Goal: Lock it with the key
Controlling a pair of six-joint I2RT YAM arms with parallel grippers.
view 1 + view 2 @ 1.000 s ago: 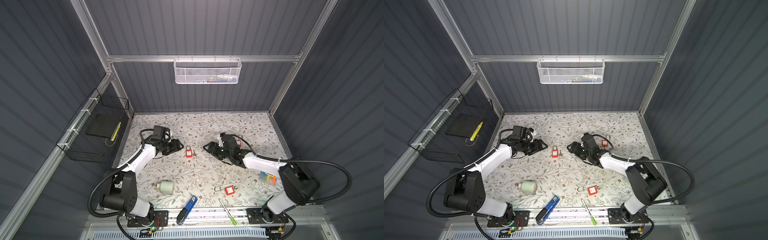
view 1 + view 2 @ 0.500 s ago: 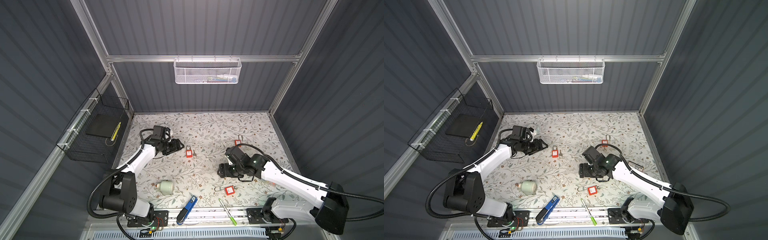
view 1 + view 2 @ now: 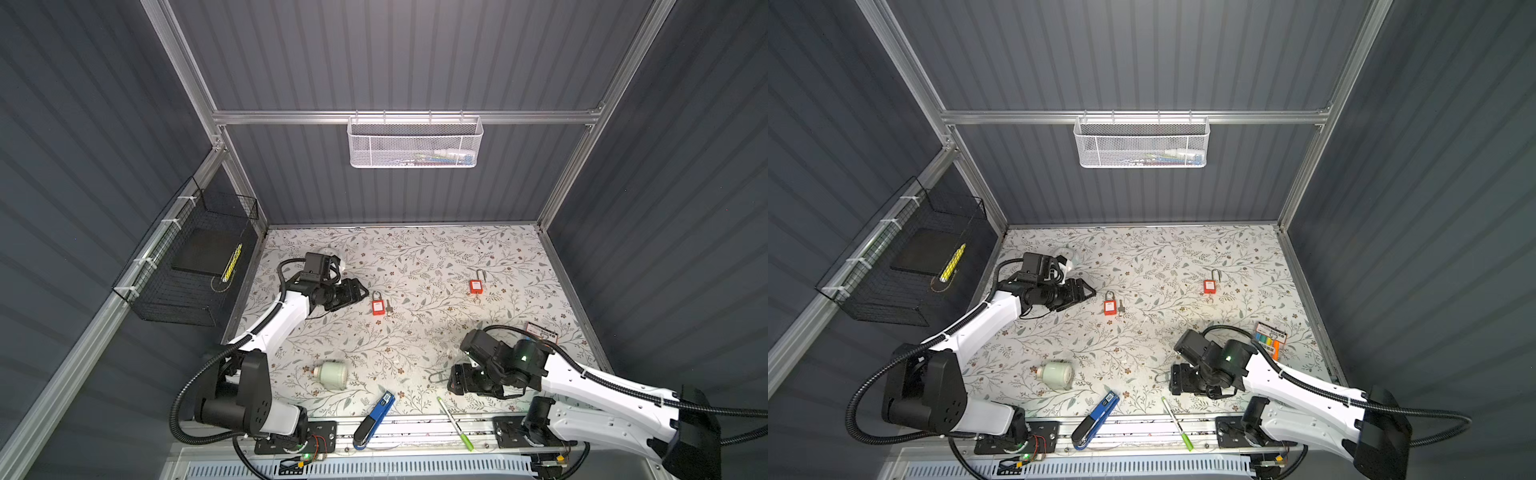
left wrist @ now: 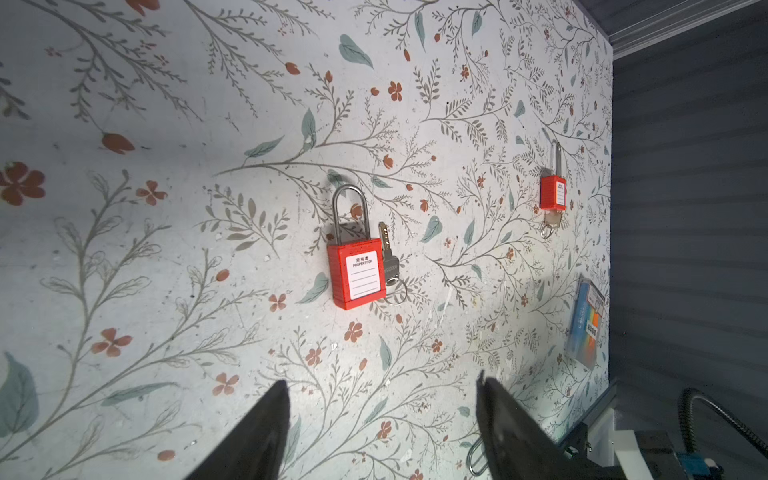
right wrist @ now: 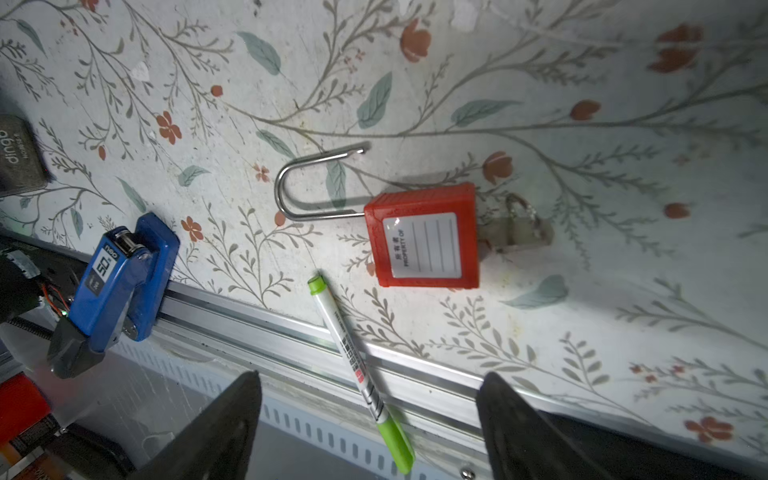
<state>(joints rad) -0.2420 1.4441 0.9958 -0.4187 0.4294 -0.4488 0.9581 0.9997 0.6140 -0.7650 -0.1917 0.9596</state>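
Right wrist view: my right gripper is spread wide, empty, over an open padlock with its key at the base, by the front rail. My left gripper gapes empty too, facing a shut padlock, loose key just beside.

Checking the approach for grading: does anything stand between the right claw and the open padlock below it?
Nothing visible covers the padlock; the open right claw hovers over it. A green pen lies close beside its body, not touching, toward the front rail, and could get brushed on descent.
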